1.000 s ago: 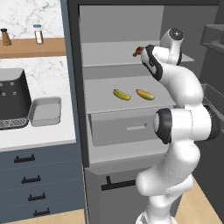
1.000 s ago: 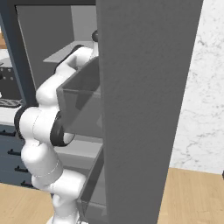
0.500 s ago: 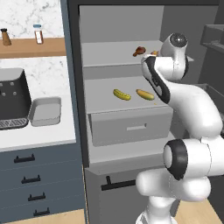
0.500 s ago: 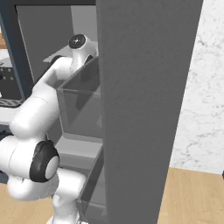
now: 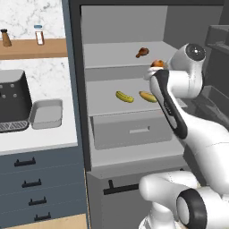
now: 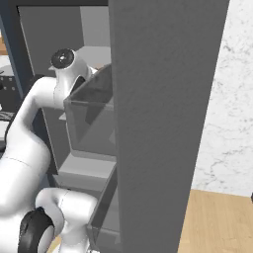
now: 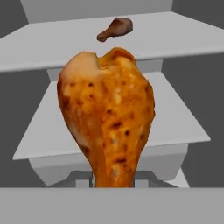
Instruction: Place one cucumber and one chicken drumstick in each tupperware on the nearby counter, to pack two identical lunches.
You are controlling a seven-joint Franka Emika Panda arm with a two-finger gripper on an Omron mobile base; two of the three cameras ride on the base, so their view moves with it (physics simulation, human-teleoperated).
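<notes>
The tool [image 5: 154, 68] pinches a chicken drumstick [image 7: 107, 113] (thick end up) inside the open fridge. A cucumber and a hot dog [image 5: 125, 96] lie on the lower shelf; the tupperware [image 5: 45, 113] sits left on the worktop [image 5: 40, 136].

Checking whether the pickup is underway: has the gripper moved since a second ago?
Yes. In the left base view the gripper with its chicken drumstick has drawn back off the upper fridge shelf, nearer the camera; the other drumstick stays there.
</notes>
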